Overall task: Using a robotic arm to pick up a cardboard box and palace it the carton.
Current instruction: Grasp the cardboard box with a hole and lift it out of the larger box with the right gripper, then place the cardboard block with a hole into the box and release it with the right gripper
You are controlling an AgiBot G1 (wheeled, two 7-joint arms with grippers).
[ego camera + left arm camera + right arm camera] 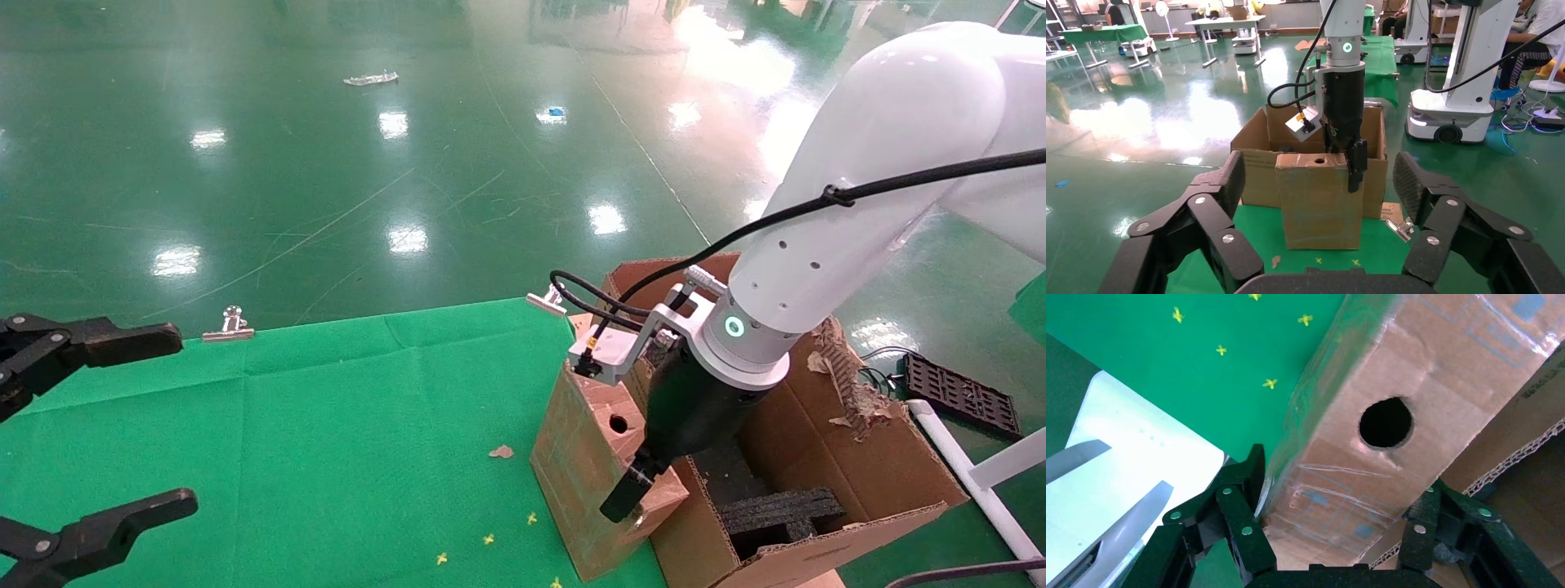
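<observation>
The small plain brown rectangular cardboard box stands upright on the green cloth of the counter, its worn top face showing a small round hole. It is touching the outer wall of the large brown corrugated carton, which stands open at the counter's right edge with torn flaps and black foam inserts inside. The white glossy robotic arm reaches down over both, its black right tool closing around the small box's top end.

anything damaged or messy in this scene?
Yes. The carton has a ragged, torn flap edge on its right side, and a brown scrap lies on the green cloth beside the cardboard box the right end effector is about to grip.
</observation>
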